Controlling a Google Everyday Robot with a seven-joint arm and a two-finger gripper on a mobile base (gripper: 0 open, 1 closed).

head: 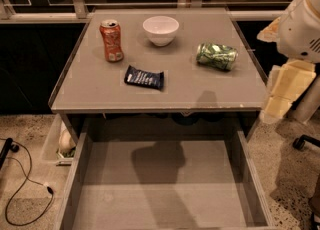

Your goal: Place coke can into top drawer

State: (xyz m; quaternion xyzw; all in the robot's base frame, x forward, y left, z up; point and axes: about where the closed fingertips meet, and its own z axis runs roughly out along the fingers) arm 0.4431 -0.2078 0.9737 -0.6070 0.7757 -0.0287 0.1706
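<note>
- The task is at its opening step: the coke can [111,40] stands upright near the back-left corner of the surface [190,91], untouched, and nothing has been picked up yet
- The top drawer [210,194] is already pulled out below the front edge of the surface, its flat grey bottom bare, so I judge that only the grasp and the transfer remain
- The tool [285,91] hangs off the right side of the surface, just beside its front-right corner and well apart from the coke can; it touches nothing and carries nothing
- The tool is spread wide open
- The next move, as I judge it, calls for a reach across the surface to the far left, coming at the coke can from the side or from above
- That path passes near the dented green can [216,56] lying on its side at the right, the white bowl [160,29] just to the right of the coke can, and the dark snack packet [144,77] in front of it; the tool should clear all three
- Once gripped, the can needs lifting clear of the front edge before it is lowered into the drawer
</note>
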